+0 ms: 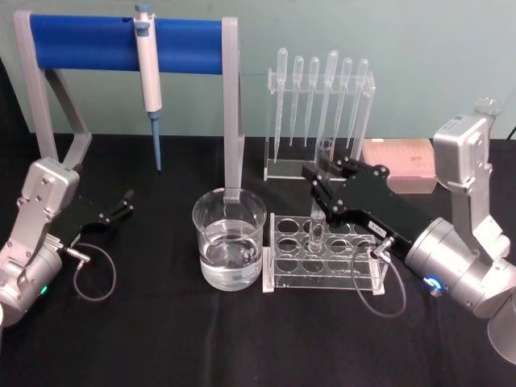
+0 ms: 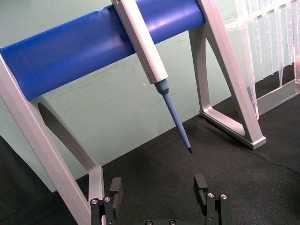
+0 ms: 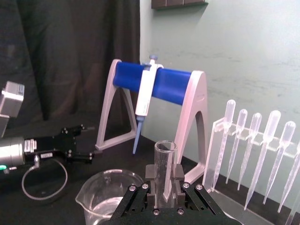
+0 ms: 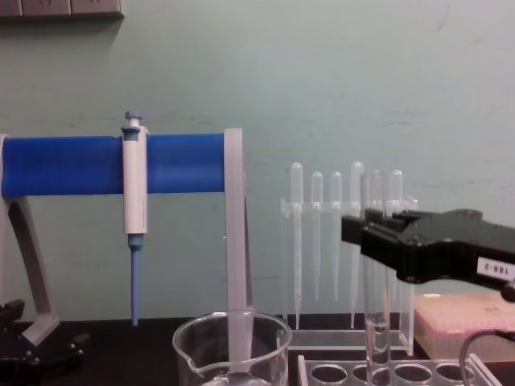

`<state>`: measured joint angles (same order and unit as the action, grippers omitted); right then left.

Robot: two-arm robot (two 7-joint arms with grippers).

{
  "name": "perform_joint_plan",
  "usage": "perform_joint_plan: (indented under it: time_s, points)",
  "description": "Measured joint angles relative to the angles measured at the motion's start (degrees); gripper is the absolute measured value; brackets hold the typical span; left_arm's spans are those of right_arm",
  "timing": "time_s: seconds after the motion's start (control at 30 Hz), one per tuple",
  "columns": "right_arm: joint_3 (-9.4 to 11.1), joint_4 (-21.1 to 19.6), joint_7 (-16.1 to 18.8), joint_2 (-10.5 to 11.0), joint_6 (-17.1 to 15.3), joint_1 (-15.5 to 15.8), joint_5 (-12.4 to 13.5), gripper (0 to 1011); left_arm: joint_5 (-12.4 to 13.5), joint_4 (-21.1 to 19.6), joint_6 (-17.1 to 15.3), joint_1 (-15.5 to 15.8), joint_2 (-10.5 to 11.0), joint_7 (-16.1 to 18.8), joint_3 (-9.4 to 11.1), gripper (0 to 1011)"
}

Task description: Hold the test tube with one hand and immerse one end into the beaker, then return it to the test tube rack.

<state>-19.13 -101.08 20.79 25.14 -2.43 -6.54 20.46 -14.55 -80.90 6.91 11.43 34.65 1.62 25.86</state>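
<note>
A: Where is the test tube sitting?

B: Upright in the rack, at the table's middle, beside the beaker. The right gripper is pinching it near the mouth.

A: Fragile?

B: I think light, stiff, slippery glass. The left gripper is resting spread apart.

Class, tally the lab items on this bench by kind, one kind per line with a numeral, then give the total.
Plastic pipettes: 6
Test tube: 1
Beaker: 1
Blue micropipette: 1
Clear tube rack: 1
Pink tip box: 1
Clear pipette rack: 1
Micropipette stand: 1
Total: at least 13
</note>
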Motion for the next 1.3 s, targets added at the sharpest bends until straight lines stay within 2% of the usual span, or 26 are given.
perform_joint_plan:
  time_s: [0.47, 1.1, 1.3]
  points:
    - [-1.3, 4.5, 1.3, -0.9, 2.0, -0.6, -2.3, 225, 0.0, 0.0, 0.0, 0.0, 0.0, 0.0, 0.0, 1000]
    - [-2.7, 6.1, 2.4, -0.5, 0.9, -1.7, -5.6, 228, 0.0, 0.0, 0.0, 0.0, 0.0, 0.0, 0.0, 1000]
    - [-2.7, 6.0, 2.4, -0.5, 0.8, -1.6, -5.9, 399, 0.0, 0.0, 0.0, 0.0, 0.0, 0.0, 0.0, 1000]
